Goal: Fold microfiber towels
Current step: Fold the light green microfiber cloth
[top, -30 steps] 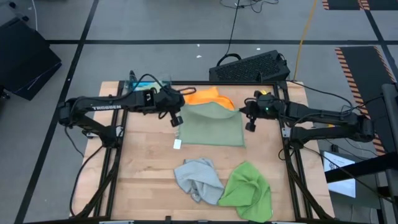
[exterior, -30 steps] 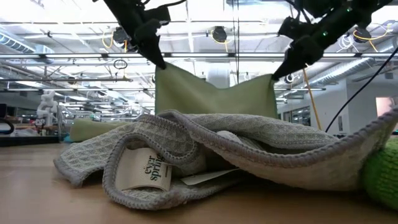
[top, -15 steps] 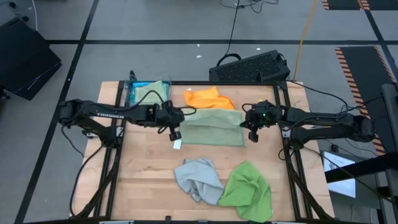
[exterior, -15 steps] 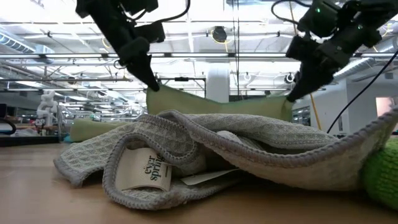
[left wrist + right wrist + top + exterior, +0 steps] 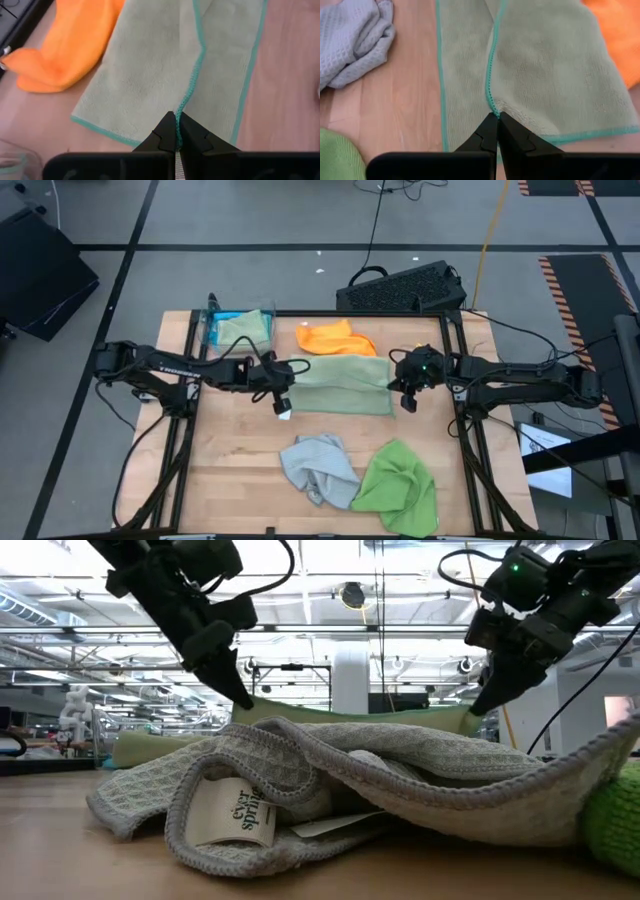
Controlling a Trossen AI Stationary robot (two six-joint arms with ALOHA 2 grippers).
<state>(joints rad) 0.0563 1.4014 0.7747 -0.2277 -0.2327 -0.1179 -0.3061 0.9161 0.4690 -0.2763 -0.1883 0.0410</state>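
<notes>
mid-fold on the sage green towel, spread flat at the middle of the table, just in front of the orange towel. left gripper pinched fully closed on one end of the teal-stitched edge, at the towel's left side; right gripper clamped tight on the other end of that edge, at the towel's right side. in both wrist views, carried hem lying over the lower layer, well short of the far hem, with a strip of bottom layer exposed beyond it.

judged as the laying-down part of a half fold. to do it well: keep both grips level with each other so the carried hem stays straight and parallel to the hem beneath; draw it on toward the front edge until the two teal lines meet, not just near; hold light tension between the arms so no sag or wrinkle forms in the middle; lower close to the wood before letting go, so the corners do not spring back; release both ends together.

watch the small white tag at the left corner, likely to flip out. grey towel and bright green towel crumpled nearer the front, apart from the fold. folded pale green and blue towels in the back left corner.
</notes>
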